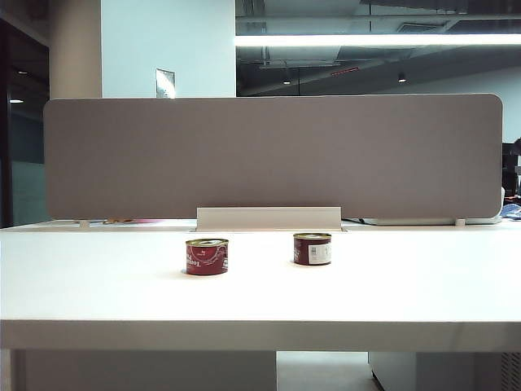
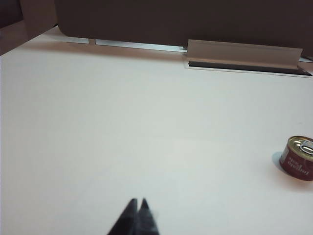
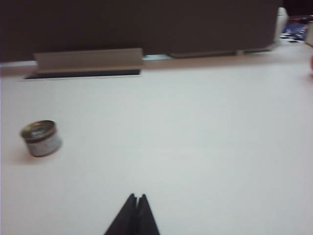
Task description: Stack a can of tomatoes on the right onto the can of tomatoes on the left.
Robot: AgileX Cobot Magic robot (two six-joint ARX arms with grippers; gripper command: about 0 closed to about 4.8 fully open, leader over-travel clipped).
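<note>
So the right can of tomatoes (image 1: 313, 248) is sitting upright just right of the middle of the exterior frame, label side facing out, and the left can of tomatoes (image 1: 207, 256) is standing a little lower and left of centre, well apart from it. Both are resting on the white bench (image 1: 260, 293), nothing stacked yet. Neither arm is showing up in the exterior shot. The left hand (image 2: 138, 201) is poking in at the bottom edge of its wrist view, tips pressed together, gripping nothing, with the left can (image 2: 298, 157) way off at the right edge. The right hand (image 3: 136, 197) is looking the same, fingers together and empty, the right can (image 3: 41, 138) sitting far from it. Behind the cans a grey divider panel (image 1: 273, 155) is running across the bench, with a pale cable tray (image 1: 269, 218) at its foot.
</note>
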